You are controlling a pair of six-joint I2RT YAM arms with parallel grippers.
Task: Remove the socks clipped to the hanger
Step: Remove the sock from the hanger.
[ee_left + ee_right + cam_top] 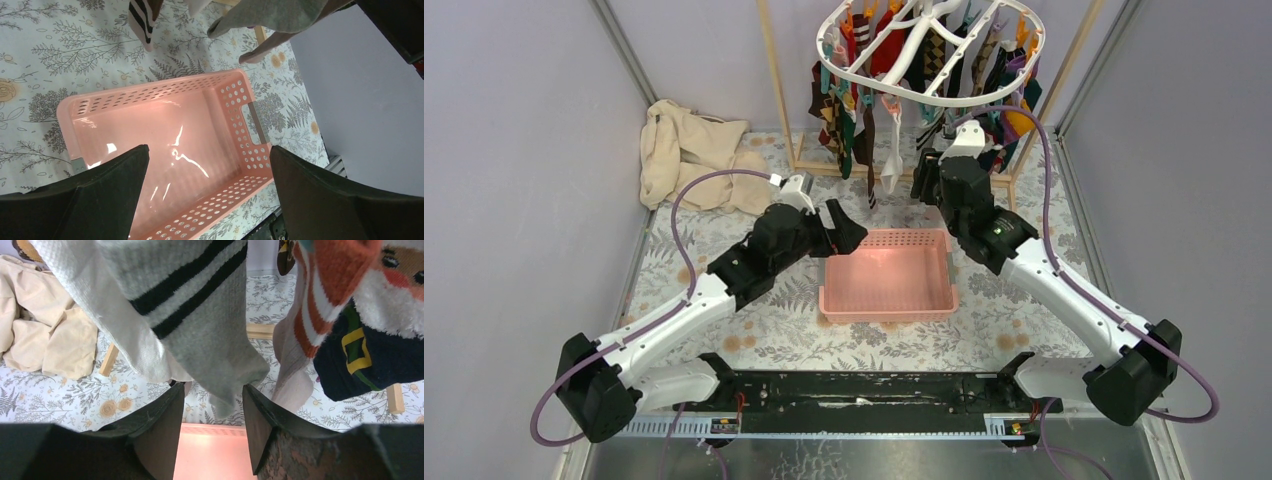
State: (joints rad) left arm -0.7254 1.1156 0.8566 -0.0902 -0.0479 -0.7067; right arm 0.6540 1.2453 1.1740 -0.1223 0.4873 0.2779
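Note:
The white oval hanger (pixel 864 80) hangs at the top centre with many socks (pixel 844 110) clipped round its rim. My right gripper (pixel 929 175) is raised under the hanger's right side. In the right wrist view it (pixel 213 390) stands open, and the toe of a grey sock with black stripes (pixel 200 325) hangs just above the gap, with space on both sides. An orange, white and navy sock (pixel 360 315) hangs to the right. My left gripper (pixel 207 150) is wide open and holds nothing, hovering over the pink basket (pixel 150 95).
The pink slotted basket (pixel 889 310) sits mid-table between the arms. A beige cloth (pixel 689 155) lies at the back left. The wooden pole frame (pixel 779 90) stands round the hanger. A striped sock toe (pixel 142 20) dangles above the basket's far side.

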